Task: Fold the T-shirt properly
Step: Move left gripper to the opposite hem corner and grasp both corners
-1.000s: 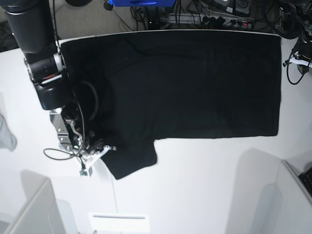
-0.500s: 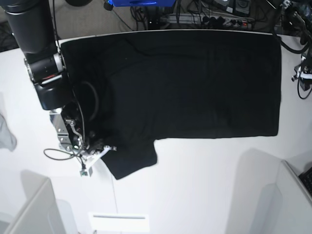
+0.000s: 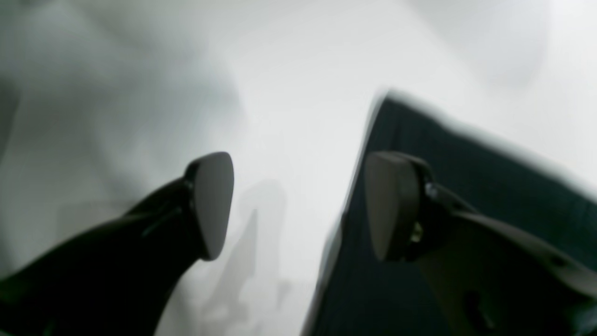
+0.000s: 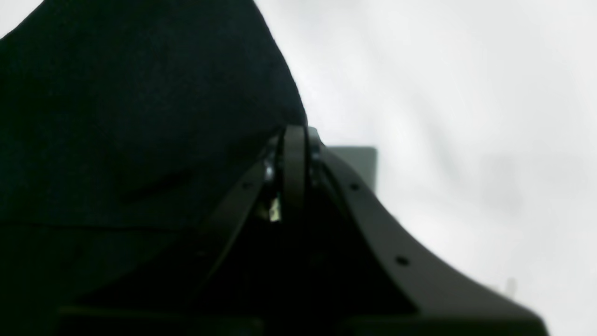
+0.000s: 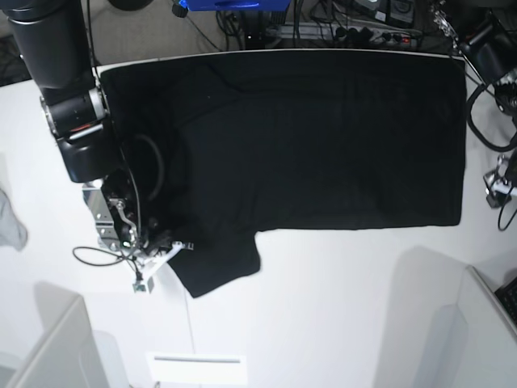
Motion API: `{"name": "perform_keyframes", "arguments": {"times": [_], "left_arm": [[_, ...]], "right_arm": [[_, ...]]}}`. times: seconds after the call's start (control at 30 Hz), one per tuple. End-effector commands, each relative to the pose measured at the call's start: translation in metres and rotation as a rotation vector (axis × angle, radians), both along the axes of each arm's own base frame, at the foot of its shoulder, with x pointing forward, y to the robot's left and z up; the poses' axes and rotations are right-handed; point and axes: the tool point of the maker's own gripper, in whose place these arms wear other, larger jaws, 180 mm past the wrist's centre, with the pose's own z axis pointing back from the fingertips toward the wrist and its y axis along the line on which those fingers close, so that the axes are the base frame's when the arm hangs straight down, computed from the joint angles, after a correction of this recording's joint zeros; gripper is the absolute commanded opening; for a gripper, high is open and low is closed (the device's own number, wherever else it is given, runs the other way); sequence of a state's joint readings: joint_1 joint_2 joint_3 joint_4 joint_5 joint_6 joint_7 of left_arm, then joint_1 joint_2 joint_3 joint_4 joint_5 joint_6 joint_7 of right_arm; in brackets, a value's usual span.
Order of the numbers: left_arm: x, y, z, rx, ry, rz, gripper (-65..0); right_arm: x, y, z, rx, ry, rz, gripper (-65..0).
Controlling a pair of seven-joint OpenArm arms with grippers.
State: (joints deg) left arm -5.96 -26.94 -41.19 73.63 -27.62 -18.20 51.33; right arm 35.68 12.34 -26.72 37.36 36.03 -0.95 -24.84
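Observation:
The black T-shirt (image 5: pixel 323 137) lies spread flat on the white table (image 5: pixel 339 307), plain side up, with one sleeve (image 5: pixel 218 263) sticking out toward the front left. My right gripper (image 5: pixel 171 247) sits at that sleeve's left edge. In the right wrist view its fingertips (image 4: pixel 294 149) are pressed together on the cloth's (image 4: pixel 140 116) edge. My left gripper (image 5: pixel 498 184) hovers just off the shirt's right edge. In the left wrist view it (image 3: pixel 298 205) stands open with nothing between the pads, and the shirt's corner (image 3: pixel 466 177) lies under the right finger (image 3: pixel 392 210).
A small grey cloth scrap (image 5: pixel 10 222) lies at the table's left edge. White bins stand at the front left (image 5: pixel 56 347) and front right (image 5: pixel 485 323). A white label (image 5: pixel 198 369) lies at the front. Cables and a power strip (image 5: pixel 363 28) run behind the table.
My left arm has come down along the shirt's right edge toward the front. The right arm and the shirt have not moved.

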Motion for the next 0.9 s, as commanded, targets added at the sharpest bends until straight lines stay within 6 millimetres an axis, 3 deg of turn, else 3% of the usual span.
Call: {"name": "perform_keyframes", "arguments": {"times": [0.0,0.13,0.47,0.87], "left_arm": [[0.017,0.004,0.017,0.055,-0.035,-0.033,-22.2],[0.049,-0.011,-0.004,0.155,0.045,-0.132,-22.2],[0.087,-0.022,-0.036,0.171,0.098,-0.186,-21.7],[0.09,-0.029,-0.056,0.134,0.114,-0.186,-21.7]], "right_arm": [[0.016,-0.002,0.019,0.005,-0.044,-0.001,-65.0],[0.016,-0.004,0.02,0.003,-0.044,-0.003,-65.0],[0.016,-0.008,0.019,-0.002,-0.042,-0.007,-65.0],[0.015,-0.008,0.019,-0.002,-0.041,-0.007,-65.0]]}}
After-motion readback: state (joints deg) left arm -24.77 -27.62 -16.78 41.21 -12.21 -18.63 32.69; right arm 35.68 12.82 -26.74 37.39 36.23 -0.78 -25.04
